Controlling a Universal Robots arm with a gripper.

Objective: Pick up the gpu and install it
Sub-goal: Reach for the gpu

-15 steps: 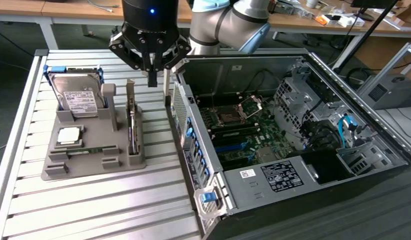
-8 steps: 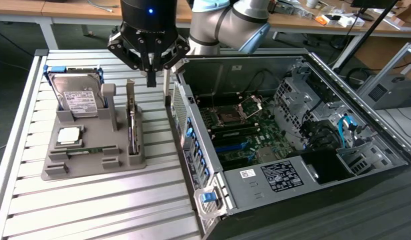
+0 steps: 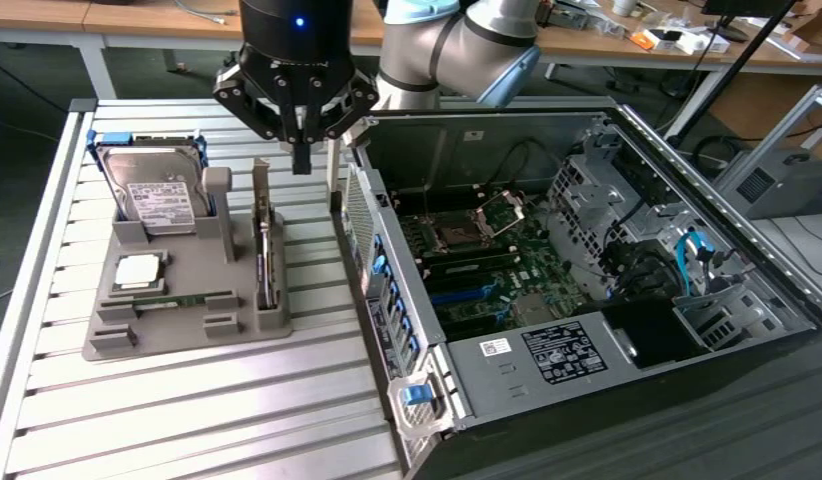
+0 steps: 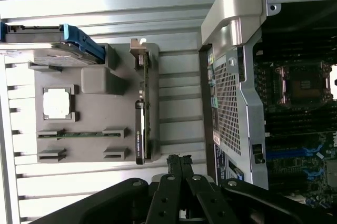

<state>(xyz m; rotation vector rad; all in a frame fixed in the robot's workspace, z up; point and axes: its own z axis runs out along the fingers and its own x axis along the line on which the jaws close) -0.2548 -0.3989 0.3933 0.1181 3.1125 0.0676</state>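
Note:
The gpu [image 3: 264,245] stands on edge in a slot along the grey tray [image 3: 171,340], on the side nearest the computer case; it is a thin dark card. In the wrist view the gpu [image 4: 142,124] shows as a long narrow strip with a metal bracket at one end. My gripper [image 3: 302,160] hangs above the table between the tray and the case, a little beyond the gpu's far end. Its fingers are shut together with nothing between them. In the wrist view the gripper [image 4: 179,162] has its tips pressed together over the slatted table beside the gpu.
On the tray also sit a silver hard drive [image 3: 155,195] in a blue bracket, a square processor [image 3: 138,270] and a green memory stick [image 3: 184,300]. The open computer case [image 3: 625,170] lies on the exterior view's right, its motherboard [image 3: 498,265] exposed. Desks stand behind.

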